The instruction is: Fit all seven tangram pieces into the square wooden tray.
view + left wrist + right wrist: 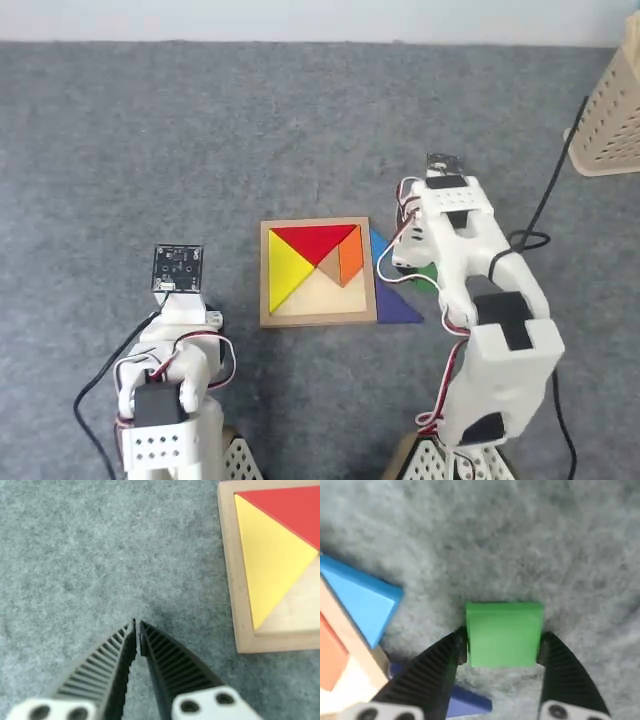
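Here we work from the biggest thing down. The grey felt-like mat (150,150) covers the whole table. The square wooden tray (266,290) sits mid-table between the two arms. Inside it, the large red triangle (315,240) lies along the far wall and the large yellow triangle (285,270) along the left wall. The orange piece (350,262) stands against the right wall, and the small brown triangle (328,268) sits at the centre. The near part of the floor is bare wood.

Outside, the dark blue triangle (396,306) lies just beside the tray's near right corner. The light blue triangle (377,247) rests against the right wall farther off. Just right of them is the green square wooden block (504,634), and the right gripper (504,642) pinches it, one finger on each opposite flat side. The left gripper (137,627) hangs over bare mat left of the tray with its fingers pressed together, holding nothing.

We judge the step in hand to be carrying the green block into the tray. To do it well, we would:
- lift straight up and clear the two blue triangles,
- keep the block's edges square to the tray walls,
- set it flat on the bare floor rather than on a neighbour's edge.

The pieces are smooth painted wood with crisp corners. They could slip on the ribbed black fingers if held lightly. The fuzzy mat should hold loose pieces in place.
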Action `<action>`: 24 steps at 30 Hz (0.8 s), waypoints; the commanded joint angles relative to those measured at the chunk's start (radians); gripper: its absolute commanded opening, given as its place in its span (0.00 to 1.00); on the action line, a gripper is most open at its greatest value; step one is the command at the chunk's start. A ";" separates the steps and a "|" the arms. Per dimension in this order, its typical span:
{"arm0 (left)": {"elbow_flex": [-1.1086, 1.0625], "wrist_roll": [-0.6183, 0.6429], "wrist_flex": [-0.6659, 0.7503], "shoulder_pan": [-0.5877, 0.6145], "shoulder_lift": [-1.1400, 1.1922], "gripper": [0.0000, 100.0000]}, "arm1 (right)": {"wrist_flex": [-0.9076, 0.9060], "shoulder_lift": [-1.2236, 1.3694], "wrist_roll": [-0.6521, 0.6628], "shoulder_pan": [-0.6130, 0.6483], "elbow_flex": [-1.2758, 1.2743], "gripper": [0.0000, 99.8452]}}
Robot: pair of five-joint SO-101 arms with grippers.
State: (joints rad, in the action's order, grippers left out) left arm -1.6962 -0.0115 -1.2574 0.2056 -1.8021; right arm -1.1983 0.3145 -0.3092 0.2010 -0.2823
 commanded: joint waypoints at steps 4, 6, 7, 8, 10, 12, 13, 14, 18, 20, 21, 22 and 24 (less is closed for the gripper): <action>0.012 0.008 -0.005 0.006 -0.015 0.01 | 0.024 -0.035 0.025 -0.010 -0.003 0.09; 0.012 0.008 -0.005 0.006 -0.015 0.01 | 0.018 -0.054 0.052 -0.016 0.000 0.05; 0.012 0.008 -0.005 0.006 -0.015 0.01 | 0.016 -0.074 0.104 -0.025 0.000 0.04; 0.012 0.008 -0.005 0.006 -0.015 0.01 | 0.016 -0.102 0.180 -0.035 0.000 0.02; 0.012 0.008 -0.005 0.006 -0.015 0.01 | 0.001 -0.183 0.308 -0.047 -0.003 0.01; 0.012 0.008 -0.005 0.006 -0.015 0.01 | -0.031 -0.278 0.348 -0.035 -0.003 0.01; 0.012 0.008 -0.005 0.006 -0.015 0.01 | -0.047 -0.329 0.362 -0.015 -0.003 0.01; 0.012 0.008 -0.005 0.006 -0.015 0.01 | -0.062 -0.375 0.385 0.019 -0.005 0.01; 0.012 0.008 -0.005 0.006 -0.015 0.01 | -0.096 -0.490 0.496 0.205 -0.005 0.01; 0.012 0.008 -0.005 0.006 -0.015 0.01 | -0.093 -0.479 0.548 0.311 -0.003 0.01; 0.012 0.008 -0.005 0.006 -0.015 0.01 | -0.090 -0.460 0.565 0.360 -0.003 0.01; 0.012 0.008 -0.005 0.006 -0.015 0.01 | -0.087 -0.430 0.574 0.398 -0.003 0.01; 0.012 0.008 -0.005 0.006 -0.015 0.01 | -0.056 -0.360 0.583 0.460 -0.002 0.01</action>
State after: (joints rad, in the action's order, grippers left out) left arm -1.6962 -0.0115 -1.2574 0.2056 -1.8021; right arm -1.2797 -0.0813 0.2401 0.5708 -0.2931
